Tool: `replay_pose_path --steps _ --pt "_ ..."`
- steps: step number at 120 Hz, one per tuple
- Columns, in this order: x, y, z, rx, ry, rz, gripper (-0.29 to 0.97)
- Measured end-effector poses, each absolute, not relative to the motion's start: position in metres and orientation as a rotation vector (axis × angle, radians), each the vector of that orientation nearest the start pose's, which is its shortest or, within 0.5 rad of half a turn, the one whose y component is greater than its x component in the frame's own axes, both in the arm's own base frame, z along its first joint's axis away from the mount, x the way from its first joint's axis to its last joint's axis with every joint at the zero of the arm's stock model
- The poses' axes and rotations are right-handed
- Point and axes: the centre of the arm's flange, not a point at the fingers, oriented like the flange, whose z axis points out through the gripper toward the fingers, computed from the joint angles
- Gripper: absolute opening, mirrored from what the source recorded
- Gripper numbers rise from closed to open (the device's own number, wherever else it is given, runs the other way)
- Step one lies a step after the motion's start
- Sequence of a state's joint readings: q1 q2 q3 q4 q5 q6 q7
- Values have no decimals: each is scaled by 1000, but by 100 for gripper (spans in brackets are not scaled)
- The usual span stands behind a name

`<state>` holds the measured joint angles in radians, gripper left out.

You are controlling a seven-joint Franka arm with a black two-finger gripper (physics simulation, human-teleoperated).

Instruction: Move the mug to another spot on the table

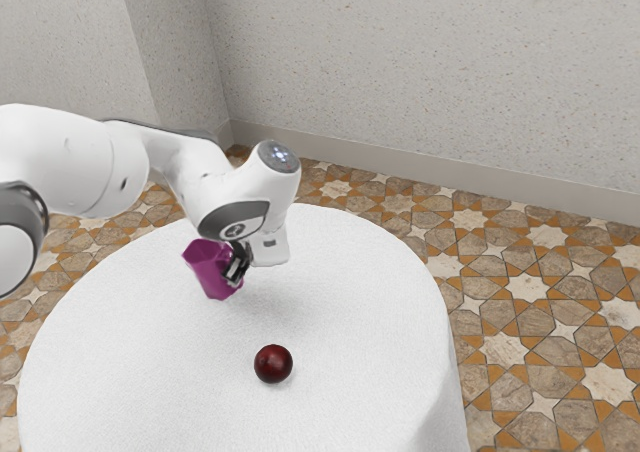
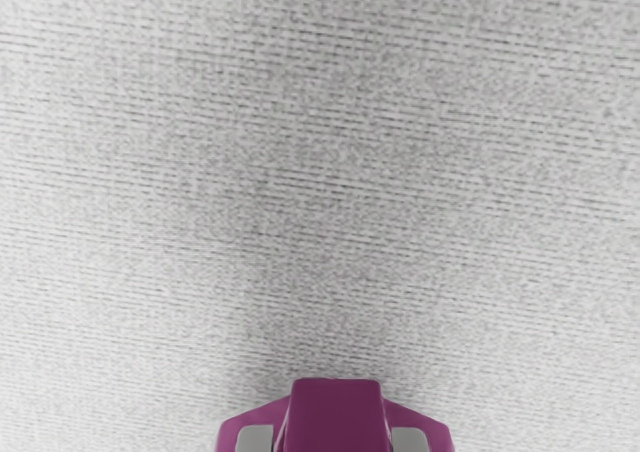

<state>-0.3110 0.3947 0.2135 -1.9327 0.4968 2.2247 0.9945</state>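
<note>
Mug (image 1: 210, 269), magenta and tilted, sits clenched by its handle in the black hand (image 1: 238, 265), seemingly just off the white worktop (image 1: 380, 302) near its far side, so such an off-centre hold could let it swing, slip loose, or land against the dark red ball (image 1: 273, 363).

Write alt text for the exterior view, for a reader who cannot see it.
A white robot arm reaches from the exterior view's left over a round white table, its black claw shut on a tilted purple mug. A dark red ball lies on the table nearer the camera, apart from the mug.
</note>
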Motion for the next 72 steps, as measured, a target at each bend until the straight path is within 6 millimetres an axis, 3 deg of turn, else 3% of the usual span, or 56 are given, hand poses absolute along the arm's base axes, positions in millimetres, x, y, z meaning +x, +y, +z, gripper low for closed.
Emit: replay_pose_path --steps 36,72 --pt "579 -105 273 -2068 1688 502 -8" --pt "582 -128 260 -2083 1570 501 -9"
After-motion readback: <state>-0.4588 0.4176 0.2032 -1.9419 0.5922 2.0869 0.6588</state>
